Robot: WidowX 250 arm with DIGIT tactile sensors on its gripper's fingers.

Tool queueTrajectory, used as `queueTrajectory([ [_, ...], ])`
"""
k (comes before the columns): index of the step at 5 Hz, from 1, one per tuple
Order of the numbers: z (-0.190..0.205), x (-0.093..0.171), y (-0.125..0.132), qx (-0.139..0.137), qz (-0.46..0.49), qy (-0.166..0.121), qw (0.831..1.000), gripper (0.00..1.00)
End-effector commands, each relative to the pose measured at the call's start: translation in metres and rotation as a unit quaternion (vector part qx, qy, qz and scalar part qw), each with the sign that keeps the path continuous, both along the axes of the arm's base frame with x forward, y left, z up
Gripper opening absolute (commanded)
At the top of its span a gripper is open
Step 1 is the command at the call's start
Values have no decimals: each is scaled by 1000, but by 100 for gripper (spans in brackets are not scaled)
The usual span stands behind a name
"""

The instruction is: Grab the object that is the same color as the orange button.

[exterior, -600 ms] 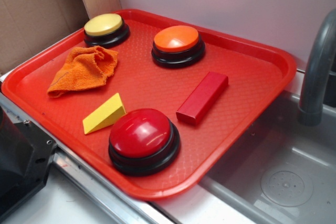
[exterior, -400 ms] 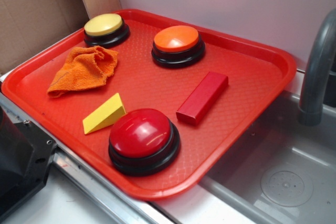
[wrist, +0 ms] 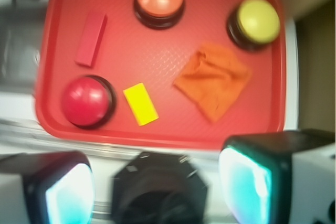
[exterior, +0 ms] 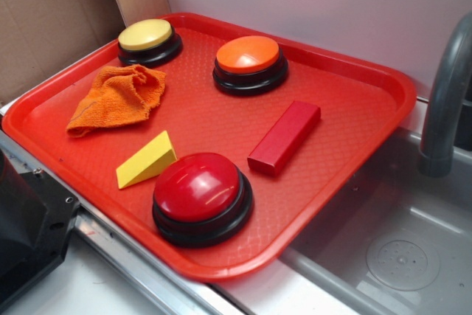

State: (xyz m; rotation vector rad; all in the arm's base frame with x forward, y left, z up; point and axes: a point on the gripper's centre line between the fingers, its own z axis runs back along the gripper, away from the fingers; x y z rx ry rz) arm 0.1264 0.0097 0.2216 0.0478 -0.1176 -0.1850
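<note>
1. The rag (exterior: pixel 116 99) lies crumpled on the tray (exterior: pixel 346 71), in its left part in the exterior view, between the yellow button (exterior: pixel 149 40) and the wedge (exterior: pixel 147 160)
2. Its long axis runs diagonally there, from a bunched end near the yellow button down to a flatter corner pointing at the tray's left rim
3. In the wrist view the rag (wrist: pixel 212 80) sits just below the yellow button (wrist: pixel 255 22), a corner pointing toward the camera
4. The orange button (exterior: pixel 249 61) stands well apart from the rag, at the tray's far side
5. The gripper (wrist: pixel 157 182) hangs above the tray's near edge, fingers (wrist: pixel 247 182) spread wide and holding nothing
6. The red button (exterior: pixel 200 197) sits just beside the wedge; the block (exterior: pixel 285 136) lies diagonally near it
</note>
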Motion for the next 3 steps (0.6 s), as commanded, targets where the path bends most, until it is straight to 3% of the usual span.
queueTrajectory([
  [1, -38, 32, 53, 84, -144, -6, 986, 100],
  [2, -89, 53, 67, 93, -220, 18, 971, 100],
  [3, -123, 69, 63, 121, -251, 44, 959, 100],
])
